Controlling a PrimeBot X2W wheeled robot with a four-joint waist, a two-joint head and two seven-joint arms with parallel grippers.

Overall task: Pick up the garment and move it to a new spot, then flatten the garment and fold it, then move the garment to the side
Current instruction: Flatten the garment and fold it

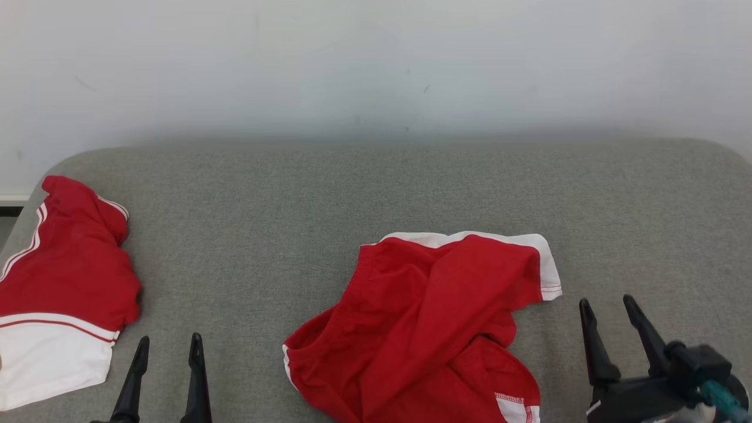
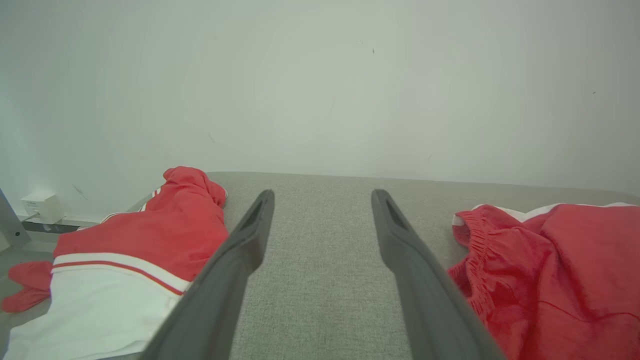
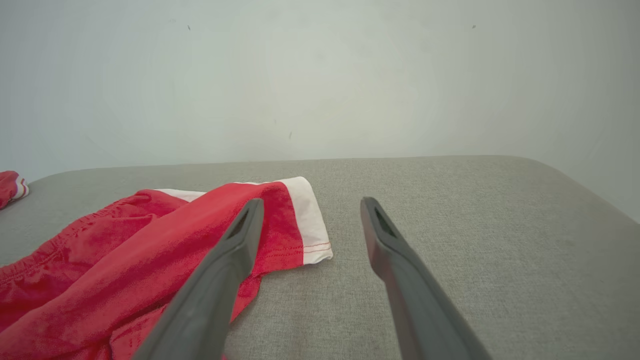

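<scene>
The garment (image 1: pixel 64 282) lies bunched at the left edge of the grey padded surface (image 1: pixel 264 200). It is red, with thin white stripes and a broad white panel toward me. My left gripper (image 1: pixel 169 339) stands open just to its right, apart from it, fingers pointing away from me. In the left wrist view the garment (image 2: pixel 150 240) lies left of the open left gripper (image 2: pixel 323 195). My right gripper (image 1: pixel 606 301) is open at the lower right, empty. A small piece of the garment (image 3: pixel 10 187) shows at the far left of the right wrist view.
A second, plain red garment (image 1: pixel 429 317) with a white edge band lies bunched in the middle front, between my grippers; its white band (image 3: pixel 310 220) lies just left of the open right gripper (image 3: pixel 312 201). A white wall (image 1: pixel 376 64) stands behind the surface. A white socket box (image 2: pixel 37 206) sits low at left.
</scene>
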